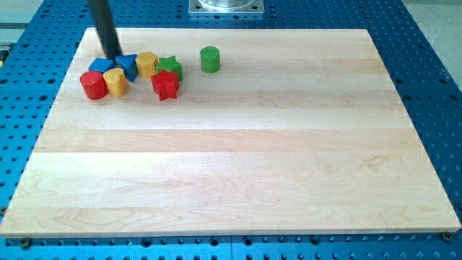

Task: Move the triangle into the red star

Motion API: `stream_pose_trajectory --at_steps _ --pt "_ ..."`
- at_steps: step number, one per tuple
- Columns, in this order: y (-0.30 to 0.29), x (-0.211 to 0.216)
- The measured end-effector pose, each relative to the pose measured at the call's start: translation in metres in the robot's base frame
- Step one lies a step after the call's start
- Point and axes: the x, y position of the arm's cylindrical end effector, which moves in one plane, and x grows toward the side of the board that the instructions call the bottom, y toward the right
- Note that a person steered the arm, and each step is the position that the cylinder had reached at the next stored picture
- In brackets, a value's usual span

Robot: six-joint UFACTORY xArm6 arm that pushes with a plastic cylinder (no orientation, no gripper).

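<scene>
My tip (114, 55) rests at the view's top left, touching the top edge of the blue triangle (128, 66). A second blue block (102, 66) lies just left of the triangle. The red star (165, 85) sits to the right and a little below the triangle, with a yellow block (147, 64) between them higher up. A green star (171, 67) stands just above the red star, touching it.
A red cylinder (93, 84) and a yellow block (115, 82) sit below the blue blocks. A green cylinder (210, 58) stands alone to the right of the cluster. The wooden board (238, 166) lies on a blue perforated table.
</scene>
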Motion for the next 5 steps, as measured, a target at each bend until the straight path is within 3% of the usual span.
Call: stream_pose_trajectory --at_steps 3,5 --pt "0.076 0.016" --pt "0.068 -0.031"
